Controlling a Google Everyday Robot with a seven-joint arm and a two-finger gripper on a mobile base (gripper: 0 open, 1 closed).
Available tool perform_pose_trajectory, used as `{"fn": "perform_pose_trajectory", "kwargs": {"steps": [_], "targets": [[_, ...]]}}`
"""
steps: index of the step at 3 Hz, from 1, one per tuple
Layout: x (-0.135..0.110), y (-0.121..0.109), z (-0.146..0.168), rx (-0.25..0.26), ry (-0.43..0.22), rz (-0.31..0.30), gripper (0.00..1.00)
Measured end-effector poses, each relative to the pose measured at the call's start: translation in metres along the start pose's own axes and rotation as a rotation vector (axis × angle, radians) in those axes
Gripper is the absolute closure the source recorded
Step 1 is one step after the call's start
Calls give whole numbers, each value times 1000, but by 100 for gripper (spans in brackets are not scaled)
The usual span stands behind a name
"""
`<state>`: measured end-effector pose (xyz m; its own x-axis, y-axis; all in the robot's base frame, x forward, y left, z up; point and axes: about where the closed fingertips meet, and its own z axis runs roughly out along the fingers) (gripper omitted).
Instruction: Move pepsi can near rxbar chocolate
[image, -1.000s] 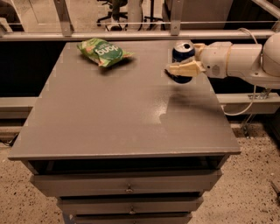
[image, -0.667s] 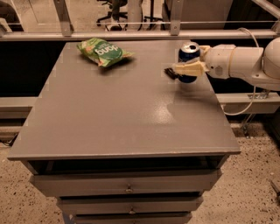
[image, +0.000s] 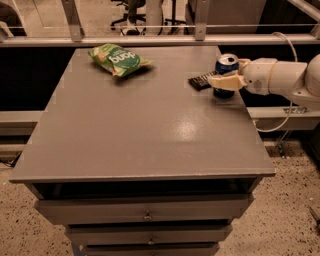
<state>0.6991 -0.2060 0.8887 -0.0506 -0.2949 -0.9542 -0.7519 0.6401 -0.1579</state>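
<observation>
The pepsi can, dark blue with a silver top, stands upright near the table's right edge. My gripper reaches in from the right and is opening around the can, with one pale finger across its front and the other behind it. The rxbar chocolate, a small flat black bar, lies on the table just left of the can, almost touching the front finger. The can's base is partly hidden by that finger.
A green crinkly snack bag lies at the back left of the grey table. A metal rail runs behind the table. Drawers sit below the front edge. My white arm and its cable hang off the right side.
My gripper has carried the pepsi can to the right and slightly down, from over the bar to just right of it. The bar and the green bag have not moved.
</observation>
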Motion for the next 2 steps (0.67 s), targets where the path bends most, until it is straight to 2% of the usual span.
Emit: {"fn": "perform_pose_trajectory", "kwargs": {"steps": [1, 2], "targets": [[10, -8, 2, 2, -21, 21, 31], [9, -9, 2, 1, -24, 23, 9]]}}
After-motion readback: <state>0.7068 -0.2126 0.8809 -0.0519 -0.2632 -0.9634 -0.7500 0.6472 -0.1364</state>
